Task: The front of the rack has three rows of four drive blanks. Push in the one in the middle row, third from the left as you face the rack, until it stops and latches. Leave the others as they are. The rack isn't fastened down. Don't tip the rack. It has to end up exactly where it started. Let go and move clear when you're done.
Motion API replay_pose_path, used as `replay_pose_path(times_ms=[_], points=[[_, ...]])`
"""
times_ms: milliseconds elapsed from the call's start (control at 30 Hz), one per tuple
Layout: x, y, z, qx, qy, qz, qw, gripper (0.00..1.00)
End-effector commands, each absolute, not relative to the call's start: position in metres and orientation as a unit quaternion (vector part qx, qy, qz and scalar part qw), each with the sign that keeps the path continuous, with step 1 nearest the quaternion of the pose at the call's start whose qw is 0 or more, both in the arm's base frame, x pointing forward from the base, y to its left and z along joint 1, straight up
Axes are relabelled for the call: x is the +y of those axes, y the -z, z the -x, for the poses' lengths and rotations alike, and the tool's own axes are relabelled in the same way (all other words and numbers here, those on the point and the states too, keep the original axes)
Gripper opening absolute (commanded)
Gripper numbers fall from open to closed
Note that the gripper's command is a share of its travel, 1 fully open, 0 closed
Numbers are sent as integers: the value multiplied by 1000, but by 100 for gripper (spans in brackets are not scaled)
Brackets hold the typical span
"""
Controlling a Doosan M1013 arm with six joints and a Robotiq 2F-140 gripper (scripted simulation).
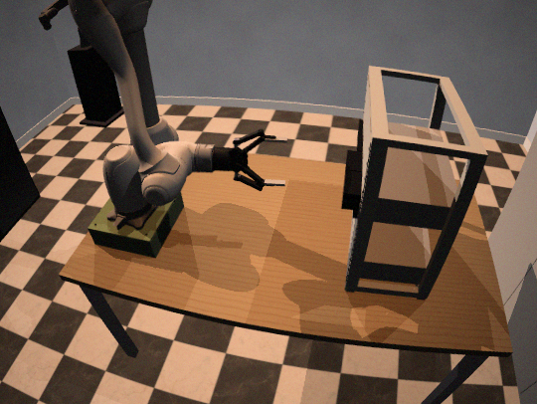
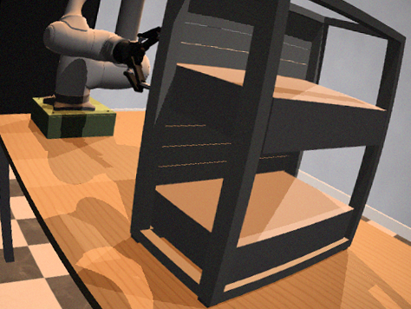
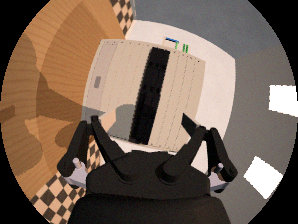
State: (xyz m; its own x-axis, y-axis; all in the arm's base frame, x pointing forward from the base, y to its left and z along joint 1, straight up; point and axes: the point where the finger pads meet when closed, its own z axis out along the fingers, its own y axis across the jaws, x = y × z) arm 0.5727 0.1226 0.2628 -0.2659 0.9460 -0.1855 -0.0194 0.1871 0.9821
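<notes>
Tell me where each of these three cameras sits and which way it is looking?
Top: high above the near table edge, looking down at arm, open hand and rack.
Exterior: low, behind the rack, looking past its side at the arm on its green base.
Wrist: on the arm's end, facing the rack's front between two spread fingers.
Shared: top and exterior both show arm, base, table and rack.

The table (image 1: 209,279) has a matt wood-grain top. The rack (image 2: 244,165) looks like matt dark metal with smooth wood-toned shelves. The arm (image 1: 149,174) is smooth, slightly glossy grey.
</notes>
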Motion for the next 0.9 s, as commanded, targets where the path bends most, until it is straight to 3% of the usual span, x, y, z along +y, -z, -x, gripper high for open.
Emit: replay_pose_path(times_ms=[0,867], points=[[117,-264,-573,600,-514,-392,471,100],[83,-268,-573,547,-528,-451,468,100]])
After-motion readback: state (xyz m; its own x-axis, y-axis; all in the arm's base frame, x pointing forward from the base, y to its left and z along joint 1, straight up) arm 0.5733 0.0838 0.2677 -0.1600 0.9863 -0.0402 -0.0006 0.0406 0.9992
